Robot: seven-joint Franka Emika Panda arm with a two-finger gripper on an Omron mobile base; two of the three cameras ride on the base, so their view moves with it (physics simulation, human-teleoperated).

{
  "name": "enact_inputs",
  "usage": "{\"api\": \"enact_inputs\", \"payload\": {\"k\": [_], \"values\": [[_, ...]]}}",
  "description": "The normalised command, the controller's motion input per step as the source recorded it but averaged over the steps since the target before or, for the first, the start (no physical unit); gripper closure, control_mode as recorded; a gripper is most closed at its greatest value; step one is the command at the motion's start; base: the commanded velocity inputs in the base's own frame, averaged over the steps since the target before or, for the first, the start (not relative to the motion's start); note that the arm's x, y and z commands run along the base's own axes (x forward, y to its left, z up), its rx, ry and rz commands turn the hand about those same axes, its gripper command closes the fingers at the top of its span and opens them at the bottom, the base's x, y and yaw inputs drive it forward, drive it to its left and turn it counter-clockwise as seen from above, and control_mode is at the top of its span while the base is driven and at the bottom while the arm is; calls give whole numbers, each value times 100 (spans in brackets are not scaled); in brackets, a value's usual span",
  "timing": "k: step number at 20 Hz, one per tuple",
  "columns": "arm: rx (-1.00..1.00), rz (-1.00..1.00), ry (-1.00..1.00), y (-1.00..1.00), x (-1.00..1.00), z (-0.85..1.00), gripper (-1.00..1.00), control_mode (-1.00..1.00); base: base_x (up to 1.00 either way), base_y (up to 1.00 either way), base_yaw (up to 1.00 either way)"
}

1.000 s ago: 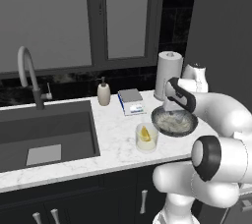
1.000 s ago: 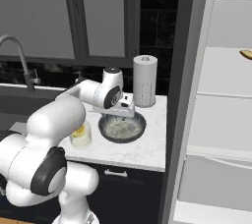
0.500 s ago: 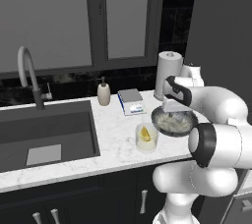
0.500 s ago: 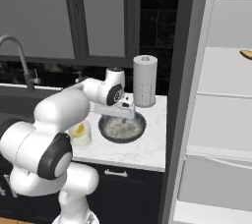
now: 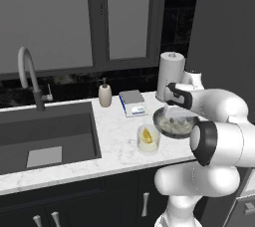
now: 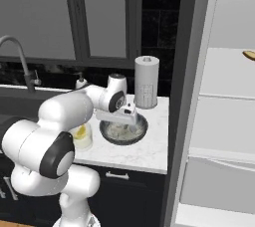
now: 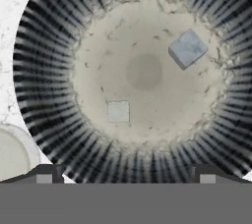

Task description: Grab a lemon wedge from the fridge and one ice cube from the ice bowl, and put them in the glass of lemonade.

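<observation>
**Fingers spread above the ice bowl**

While the arm reaches over the marble surface (image 5: 114, 136), the fingers (image 7: 125, 174) hang just above the ice bowl (image 5: 175, 123), spread wide with nothing between them. Hand view: two pale ice cubes lie on the bowl's mottled floor, one larger cube (image 7: 187, 48) toward the upper right, one smaller cube (image 7: 118, 111) toward the lower left, well apart from each other. Neither fingertip touches a cube.

Glass of lemonade (image 5: 148, 139) stands on the surface just left of the bowl in the left base view; a small yellow piece shows inside it, probably the lemon wedge (image 5: 146, 134), though it is too small to be sure. Glass rim also shows at the lower left corner of the hand view.

Paper-towel roll (image 6: 146, 82) stands upright behind the bowl. Soap dispenser (image 5: 104, 94) and a small flat scale-like block (image 5: 132, 102) sit nearer the sink (image 5: 45, 136), faucet (image 5: 30, 76) at its back edge.

Fridge (image 6: 219, 111) stands open to the right, white shelves exposed; a brownish-yellow piece (image 6: 249, 55) lies on an upper shelf.
</observation>
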Motion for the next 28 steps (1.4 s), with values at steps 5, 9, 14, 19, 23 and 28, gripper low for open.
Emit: {"api": "enact_inputs", "payload": {"k": [5,9,14,19,23,28], "values": [[0,0,-5,0,2,-6,-100,-100,0,0,0],[0,0,-7,0,21,0,-100,-100,0,0,0],[0,0,-1,0,14,-12,-100,-100,0,0,0],[0,0,0,0,1,-22,-100,-100,0,0,0],[0,0,0,0,4,-33,-100,-100,0,0,0],[0,0,0,0,4,-30,-100,-100,0,0,0]]}}
